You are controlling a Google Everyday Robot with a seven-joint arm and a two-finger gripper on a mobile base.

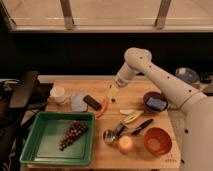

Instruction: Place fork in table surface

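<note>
Gripper (116, 86) hangs over the far middle of the table surface (137, 96), at the end of the white arm (160, 80) that reaches in from the picture's right. Its 2 fingers stand spread wide and clamp nothing.

Fork (112, 94): not clearly made out in this view.

Picture-left of the fingers, on the table:
- 1 black slab (92, 102), nearest them
- 1 pale blue-grey flat item (78, 101), next out
- 1 white cup (58, 94), farthest from them

An orange stick-like item (103, 106) lies near the fingers on the camera side.

Picture-right of the fingers: 1 dark bowl (155, 101) holding something blue.

Nearer the camera than the fingers:
- 1 pale yellow piece (131, 117)
- 1 black-handled knife (142, 126)
- 1 metal scoop (110, 135)
- 1 round yellow-orange fruit (125, 144)
- 1 orange bowl (157, 141)

Well apart from the fingers, at the near left corner: 1 green tray (35, 145) holding a bunch of dark grapes (72, 134).
</note>
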